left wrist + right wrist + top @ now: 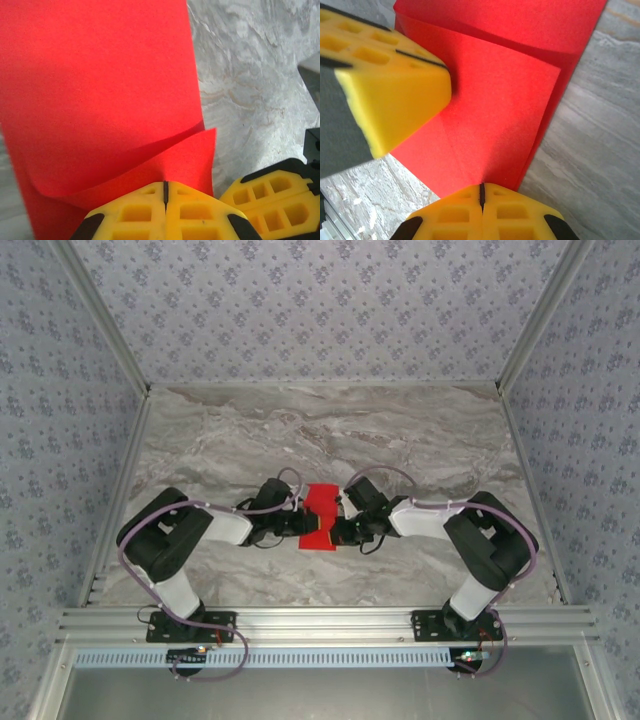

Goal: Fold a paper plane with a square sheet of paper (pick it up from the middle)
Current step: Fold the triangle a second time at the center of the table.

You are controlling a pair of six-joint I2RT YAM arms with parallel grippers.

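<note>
The square sheet of paper (320,512) is bright red and lies folded in layers on the marble table (320,430) between the two arms. My left gripper (297,524) comes at it from the left. Its yellow fingertips (150,192) are shut on top of a raised, curling flap (165,160). My right gripper (339,530) meets the sheet from the right and is shut at the paper's near corner (485,150), where a crease runs up to its tips. In the right wrist view the left gripper's yellow fingers (395,85) rest on the flap.
Patterned walls and aluminium rails (320,620) enclose the marble tabletop. The two grippers sit close together over the paper, and the right gripper's yellow fingers (272,200) show in the left wrist view. Bare marble (600,135) lies beside the sheet.
</note>
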